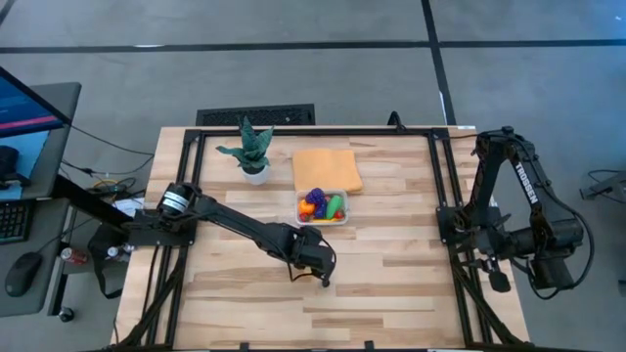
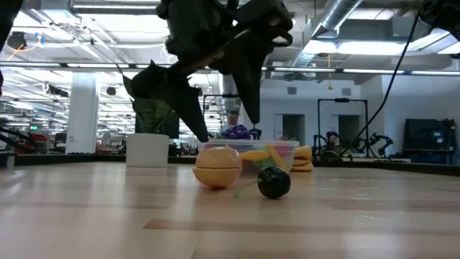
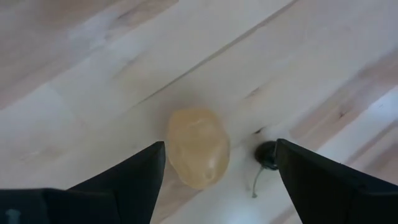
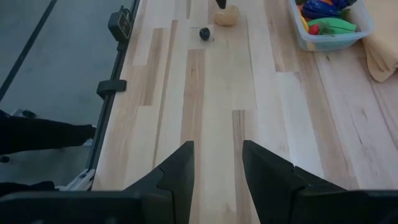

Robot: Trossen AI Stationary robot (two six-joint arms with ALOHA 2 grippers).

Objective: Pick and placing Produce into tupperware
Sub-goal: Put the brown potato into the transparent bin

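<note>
Pale yellow toy fruit (image 3: pixel 198 147) lies between the spread fingers of the left gripper (image 3: pixel 217 163); a dark cherry (image 3: pixel 267 155) sits just beside, the tub (image 1: pixel 323 207) beyond.

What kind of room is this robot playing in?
Probably a robot lab or workshop. Behind the wooden table is a big open hall with ceiling pipes and bright lights, and a computer desk with a keyboard stands beside the table.

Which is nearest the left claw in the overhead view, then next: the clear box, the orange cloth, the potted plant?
From the left gripper:
1. Clear box, just beyond it, holding toy produce.
2. Orange cloth, behind the box.
3. Potted plant, far corner, leftward; close to the cloth's distance.
</note>
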